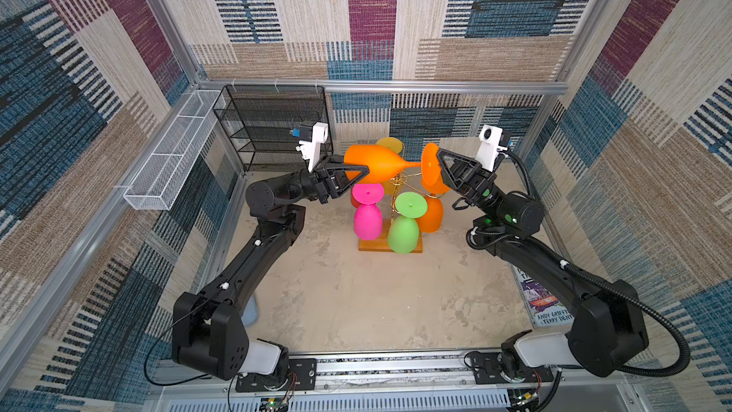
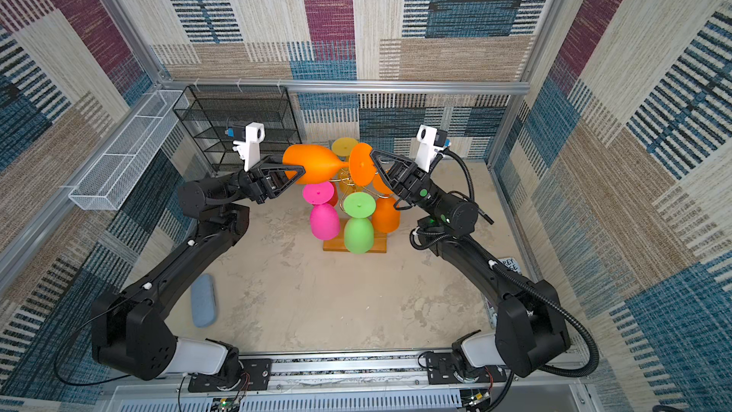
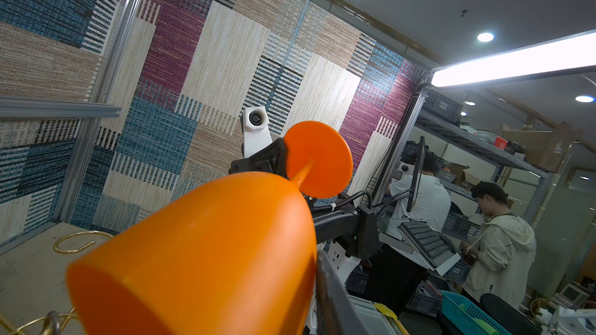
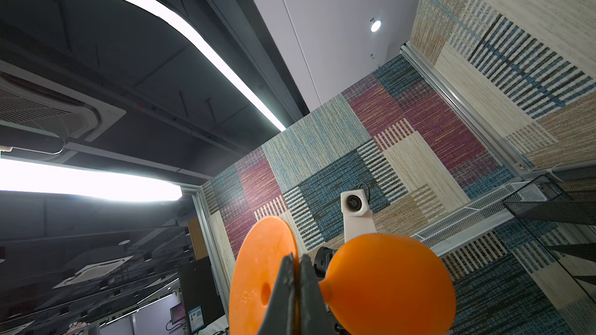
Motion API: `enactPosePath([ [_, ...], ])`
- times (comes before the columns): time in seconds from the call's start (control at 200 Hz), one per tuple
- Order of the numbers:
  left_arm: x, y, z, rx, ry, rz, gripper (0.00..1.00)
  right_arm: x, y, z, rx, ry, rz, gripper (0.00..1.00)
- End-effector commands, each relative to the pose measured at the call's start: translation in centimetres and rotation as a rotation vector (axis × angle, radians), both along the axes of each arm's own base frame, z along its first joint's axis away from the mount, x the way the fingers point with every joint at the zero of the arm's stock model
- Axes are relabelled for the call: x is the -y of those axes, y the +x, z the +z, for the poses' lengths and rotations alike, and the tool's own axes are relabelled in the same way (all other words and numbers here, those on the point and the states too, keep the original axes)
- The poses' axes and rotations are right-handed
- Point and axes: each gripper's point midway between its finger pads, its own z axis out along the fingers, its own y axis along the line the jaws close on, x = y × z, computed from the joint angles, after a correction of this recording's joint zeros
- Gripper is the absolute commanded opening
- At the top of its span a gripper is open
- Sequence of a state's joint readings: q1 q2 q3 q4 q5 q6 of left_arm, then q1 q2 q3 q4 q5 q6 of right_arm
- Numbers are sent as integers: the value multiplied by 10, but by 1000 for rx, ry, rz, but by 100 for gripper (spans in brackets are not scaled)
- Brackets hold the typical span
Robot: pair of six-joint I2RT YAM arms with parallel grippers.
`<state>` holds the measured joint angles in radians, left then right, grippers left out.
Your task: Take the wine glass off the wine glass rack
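**Q:** Where is the glass (image 1: 374, 164), and how far along is the task?

**A:** It lies on its side in the air above the rack (image 1: 370, 246), with the bowl toward the left arm and the foot (image 4: 258, 272) toward the right arm. No gold arm appears to hold it, so the unhooking looks done. Carrying it clear and setting it down looks to be what is left.

**Q:** What holds it?

**A:** The right tool (image 4: 298, 269) is pinched tight on the foot's rim. The left tool (image 1: 358, 170) sits at the bowl's mouth. One finger (image 3: 327, 298) lies against the outer wall and the other is hidden, so whether it grips cannot be told.

**Q:** Edges and open room?

**A:** A pink glass (image 1: 367, 219) and a green glass (image 1: 403, 231) hang just below, and wire scrolls (image 3: 77, 243) lie under the bowl. The shelf (image 1: 273, 124) stands near, behind the left arm. The surface (image 1: 356, 303) in front of the rack is bare and wide. A book (image 1: 542, 307) and a case (image 2: 204, 305) lie at its sides.
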<state>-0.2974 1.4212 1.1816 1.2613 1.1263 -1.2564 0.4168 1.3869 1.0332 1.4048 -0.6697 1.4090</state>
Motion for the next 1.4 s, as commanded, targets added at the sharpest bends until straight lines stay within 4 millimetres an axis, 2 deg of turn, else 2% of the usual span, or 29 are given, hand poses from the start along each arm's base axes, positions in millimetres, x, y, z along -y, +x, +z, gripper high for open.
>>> enactPosePath([
  [0.0,0,-6,2,26,-6,-4,25,-6,-13,-2,88,-59,-5,6],
  [0.165,-3,-12,7,37,-28,-10,13,-9,-4,-1,71,-137,-111,20],
  [0.31,-6,-20,13,64,-45,-2,5,-4,11,3,34,-236,-297,42],
  [0.371,-7,-23,16,79,-50,3,0,3,16,6,29,-272,-391,53],
  [0.486,-8,-26,20,97,-47,-1,0,20,27,7,-8,-335,-572,68],
  [0.581,-7,-29,21,116,-34,-11,0,38,32,7,-38,-378,-714,75],
  [0.811,0,-32,18,146,41,11,0,87,33,-3,-130,-458,-999,86],
  [0.901,11,-35,7,180,131,78,0,108,32,-11,-185,-476,-1103,89],
  [0.921,15,-34,-2,156,173,101,0,112,32,-13,-195,-478,-1124,89],
  [1.026,25,-52,-10,227,272,155,0,132,29,-21,-232,-495,-1221,90],
  [1.217,45,-90,-18,268,342,75,0,167,28,-43,-359,-518,-1383,91],
  [1.302,58,-103,-35,305,433,77,0,181,30,-54,-422,-541,-1450,92],
  [1.397,74,-115,-67,355,617,91,0,187,30,-60,-447,-564,-1486,93],
])
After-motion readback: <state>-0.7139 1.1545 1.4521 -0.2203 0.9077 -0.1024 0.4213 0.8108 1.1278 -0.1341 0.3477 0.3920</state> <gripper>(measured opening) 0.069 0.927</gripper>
